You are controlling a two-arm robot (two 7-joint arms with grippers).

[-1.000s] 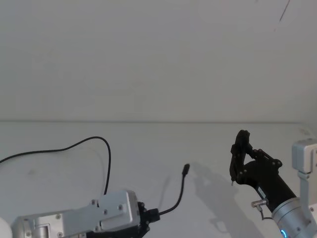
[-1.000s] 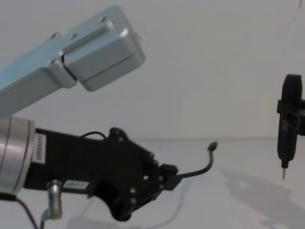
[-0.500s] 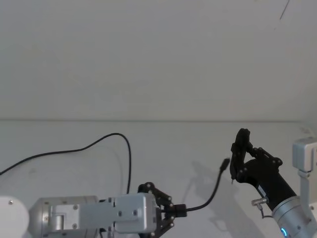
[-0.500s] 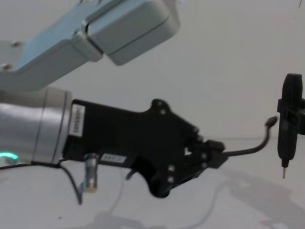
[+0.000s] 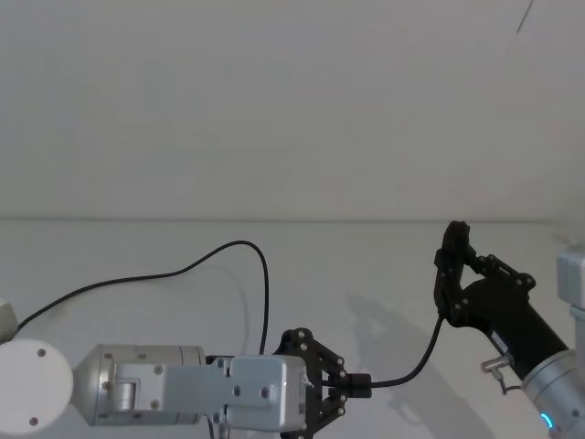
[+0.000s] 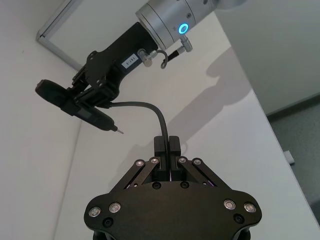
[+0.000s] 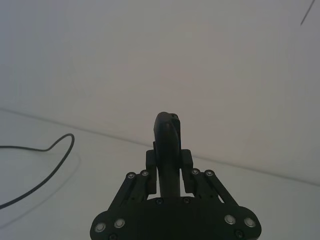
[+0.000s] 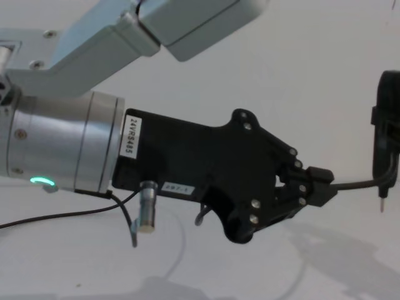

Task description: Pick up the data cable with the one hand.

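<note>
Flat white table top [image 5: 110, 247] meets a plain pale wall [image 5: 274, 110] along a straight rear edge. Narrow black tool with pin-like metal tip [image 8: 386, 140] stands upright above the table's right side, tip down. Thin dark diagonal line [image 5: 525, 18] marks the wall's upper right.

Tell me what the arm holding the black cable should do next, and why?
Probably a small lift, grip kept shut. The left gripper pinches the cable near its plug end, the rest trails on the table, and the free end curves right up to the tool in the right gripper, so pushing that way risks a bump.
</note>
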